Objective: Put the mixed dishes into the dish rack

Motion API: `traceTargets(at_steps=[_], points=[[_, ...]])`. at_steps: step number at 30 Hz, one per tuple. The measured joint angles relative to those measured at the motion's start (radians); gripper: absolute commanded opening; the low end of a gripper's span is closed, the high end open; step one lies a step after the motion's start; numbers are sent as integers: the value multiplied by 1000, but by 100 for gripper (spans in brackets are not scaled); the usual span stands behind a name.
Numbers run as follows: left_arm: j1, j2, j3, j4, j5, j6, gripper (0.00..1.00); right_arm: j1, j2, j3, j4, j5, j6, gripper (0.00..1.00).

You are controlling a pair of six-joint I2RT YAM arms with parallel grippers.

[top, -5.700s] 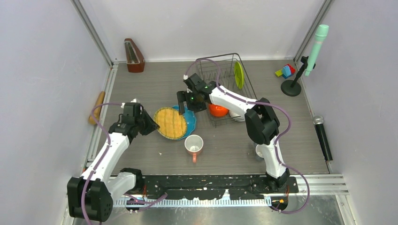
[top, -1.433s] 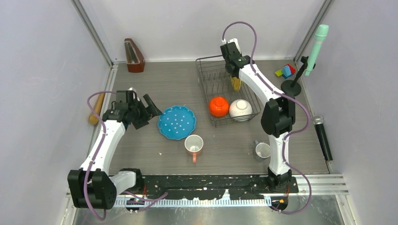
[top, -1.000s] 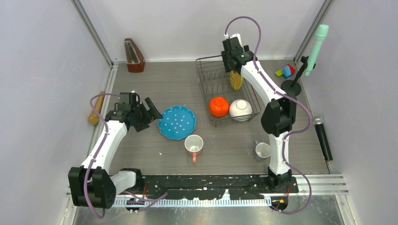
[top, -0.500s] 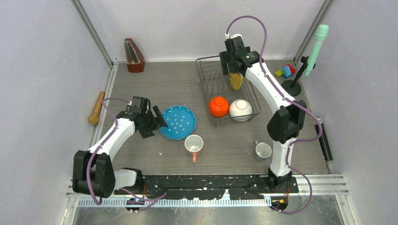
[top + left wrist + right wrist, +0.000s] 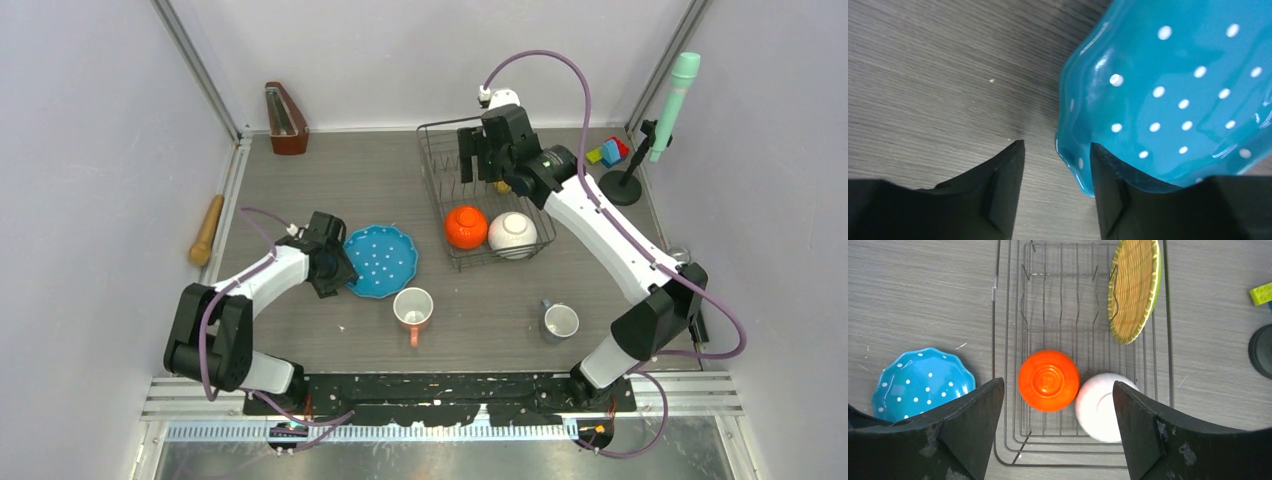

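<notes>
Left arm's stretched out low, with the left tool (image 5: 1057,150) half open around the left rim of the blue dotted plate (image 5: 380,260), left of centre on the tabletop (image 5: 330,180). Its inner finger is maybe touching, hard to say. A second ago it was wider and off the plate. The right tool (image 5: 1056,385) hangs wide open and empty over the dish rack (image 5: 996,315) by the far edge, now lifted off the woven plate (image 5: 1133,290) standing inside.

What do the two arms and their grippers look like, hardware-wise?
The left arm and the right arm both have white tubular links with bulky black joint housings. A purple cable runs along each arm. The left gripper and the right gripper each have two matte black, wedge-shaped fingers. The right one's fingers show pale scuff specks. No readable lettering is visible.
</notes>
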Motion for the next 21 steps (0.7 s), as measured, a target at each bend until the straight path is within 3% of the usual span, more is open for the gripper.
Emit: traceTargets(at_steps=[4, 11, 16, 21], points=[[-4, 23, -26, 38, -13, -52, 40, 1, -45, -74, 27, -22, 45, 84], [-23, 21, -49, 118, -6, -142, 1, 2, -99, -140, 66, -88, 104, 82], [-24, 14, -110, 306, 31, -199, 0, 5, -106, -180, 102, -207, 151, 81], [-23, -34, -98, 243, 13, -166, 0, 32, -95, -198, 105, -328, 188, 80]])
